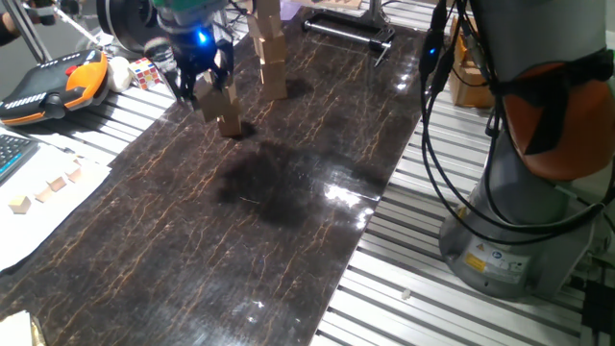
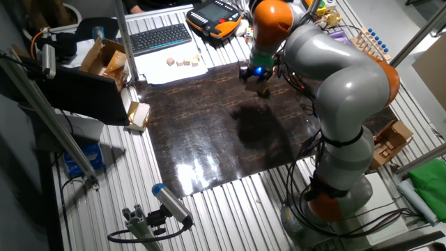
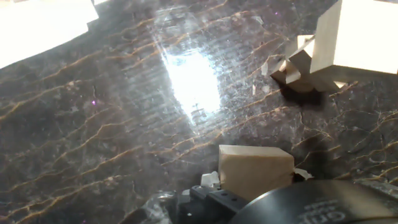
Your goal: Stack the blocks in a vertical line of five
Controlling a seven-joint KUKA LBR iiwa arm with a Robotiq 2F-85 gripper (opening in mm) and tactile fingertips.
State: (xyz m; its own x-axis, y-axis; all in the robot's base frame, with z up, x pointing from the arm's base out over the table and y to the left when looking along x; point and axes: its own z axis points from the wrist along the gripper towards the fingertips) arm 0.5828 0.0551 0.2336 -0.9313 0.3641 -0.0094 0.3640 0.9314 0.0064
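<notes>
Three pale wooden blocks (image 1: 272,60) stand as a stack at the far side of the dark marble-patterned mat, its top cut off by the frame edge; in the hand view another stack, nearer the gripper (image 3: 357,34), shows at upper right. To its left my gripper (image 1: 207,91) is shut on another block (image 1: 215,99). That block is held in the air near the other stack on the mat. In the hand view the held block (image 3: 255,169) sits between the pads, clear of the other blocks. The other fixed view shows the gripper (image 2: 258,78) with the held block.
A Rubik's cube (image 1: 144,71) and an orange-and-black pendant (image 1: 53,85) lie left of the mat. Tiny pale cubes (image 1: 48,189) rest on white paper at the left edge. A keyboard (image 2: 160,36) and cardboard boxes (image 2: 104,59) sit beyond. The arm's base (image 1: 524,221) stands right.
</notes>
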